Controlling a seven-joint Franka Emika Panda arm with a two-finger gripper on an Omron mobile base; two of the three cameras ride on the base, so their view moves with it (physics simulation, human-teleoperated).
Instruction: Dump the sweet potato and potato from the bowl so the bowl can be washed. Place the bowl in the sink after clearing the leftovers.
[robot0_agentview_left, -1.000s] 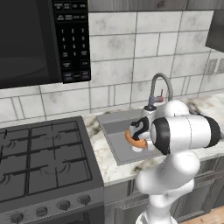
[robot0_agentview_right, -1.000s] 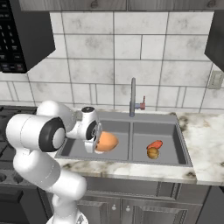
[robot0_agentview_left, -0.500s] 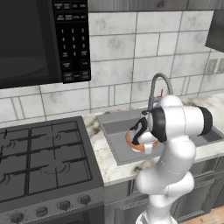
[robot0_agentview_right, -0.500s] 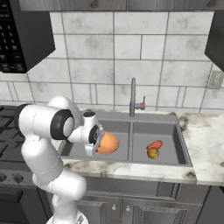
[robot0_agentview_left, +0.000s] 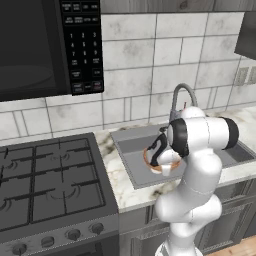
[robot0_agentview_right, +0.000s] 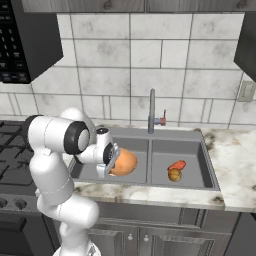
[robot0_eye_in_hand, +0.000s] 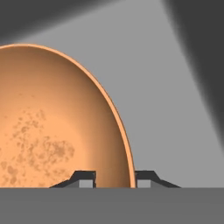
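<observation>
The jaws are pinched on the rim of the bowl (robot0_eye_in_hand: 57, 127): in the hand view one dark finger tip sits inside the rim and the other outside it, with the thin orange edge between them. The gripper (robot0_eye_in_hand: 113, 177) therefore holds the bowl by its lip, and the bowl's inside, mottled with darker stains, looks bare of food.

Seen from the right base view, the gripper (robot0_agentview_right: 106, 159) carries the bowl (robot0_agentview_right: 123, 162) tipped on edge, its rounded underside facing the middle of the sink (robot0_agentview_right: 150, 141). It hangs over the sink's left basin, apparently above the basin floor rather than resting on it, though the pictures do not settle that. In the left base view the bowl (robot0_agentview_left: 161, 167) is partly hidden behind the arm's wrist, over the same basin.

The sweet potato (robot0_agentview_right: 176, 165) and the potato (robot0_agentview_right: 174, 175) lie touching each other in the sink's right basin, on the far side of the divider from the bowl.

As a judgement, the dumping is done: both vegetables are out and the bowl is empty. What is left is to lower the bowl into the left basin, let go of the rim and lift the hand clear.
</observation>
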